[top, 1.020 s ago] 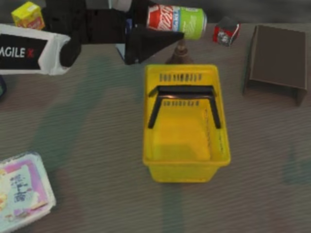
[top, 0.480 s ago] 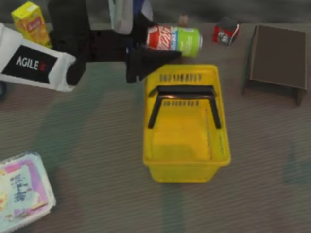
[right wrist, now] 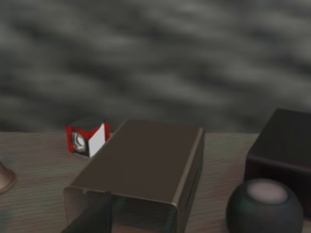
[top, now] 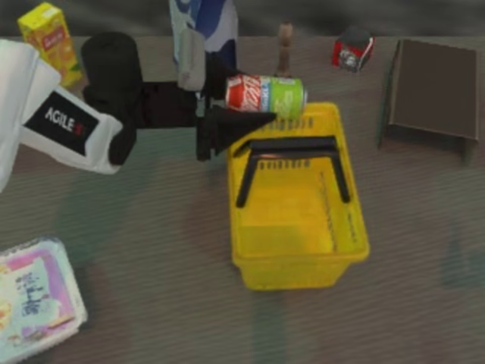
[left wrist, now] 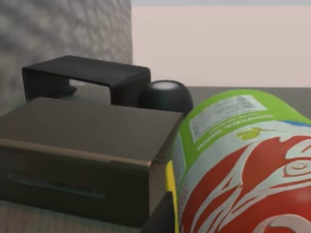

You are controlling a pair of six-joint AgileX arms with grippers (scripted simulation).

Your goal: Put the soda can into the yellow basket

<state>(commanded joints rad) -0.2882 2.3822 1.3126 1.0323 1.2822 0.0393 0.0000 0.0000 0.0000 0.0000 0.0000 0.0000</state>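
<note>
The soda can [top: 265, 94], red and lime green, lies on its side in the air over the far rim of the yellow basket [top: 299, 269]. My left gripper [top: 258, 98] is shut on the can, reaching in from the left, with one dark finger [top: 242, 123] under it. The lower right of the left wrist view is filled by the can [left wrist: 243, 165], with a strip of the basket's rim [left wrist: 170, 184] beside it. The basket's black handle [top: 292, 144] lies folded across its far half, and nothing shows inside the basket. My right gripper [right wrist: 92, 216] is outside the top view.
A yellow-orange juice carton [top: 51, 38] and a blue-and-white pack [top: 204, 30] stand at the far left. A brown bell [top: 285, 42], a red-and-white cube [top: 352, 50] and a brown stand [top: 432, 91] line the far right. A colourful box [top: 34, 296] lies at the near left.
My left arm has carried the can nearer, from beyond the basket to above its far rim. The basket's near end has shifted slightly to the right.
</note>
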